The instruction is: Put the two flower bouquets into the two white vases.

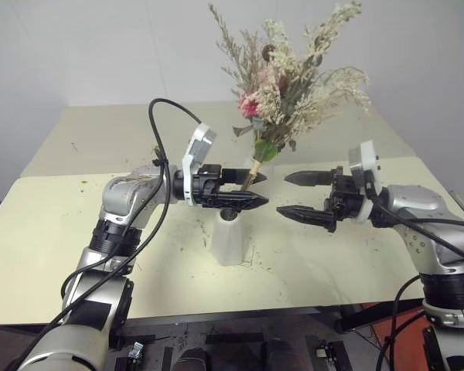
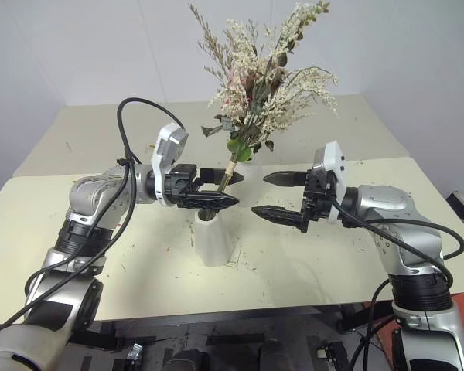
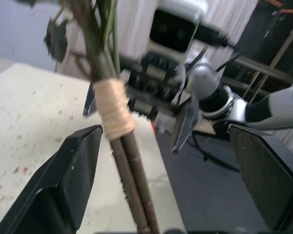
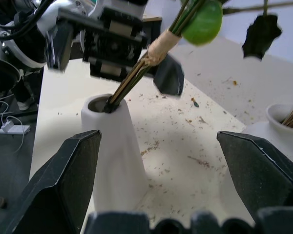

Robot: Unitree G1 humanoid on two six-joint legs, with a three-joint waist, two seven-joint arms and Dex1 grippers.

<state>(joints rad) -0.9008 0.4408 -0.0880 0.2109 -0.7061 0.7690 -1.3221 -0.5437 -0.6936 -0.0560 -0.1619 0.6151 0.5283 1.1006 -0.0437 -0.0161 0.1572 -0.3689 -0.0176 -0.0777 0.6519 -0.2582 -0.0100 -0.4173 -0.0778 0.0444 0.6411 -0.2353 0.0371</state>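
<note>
A cream-white bouquet with green leaves (image 1: 294, 85) stands with its stems in a tapered white vase (image 1: 233, 236) on the table (image 1: 54, 255). The left pincer (image 1: 246, 189) and right pincer (image 1: 298, 194) gape wide either side, holding nothing. A second white vase (image 4: 283, 119) behind holds stems too.

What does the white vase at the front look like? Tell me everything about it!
The front vase is plain matte white, likely ceramic, shaped like a tall cone: wide at the base, narrowing to a small round dark mouth. It stands upright on the pale speckled table, between the two arms. A bouquet stands in it: brown stems, tied with tan cord, lean out of its mouth. The left gripper hangs open around the stems just above the rim. Neither gripper touches the vase.
</note>
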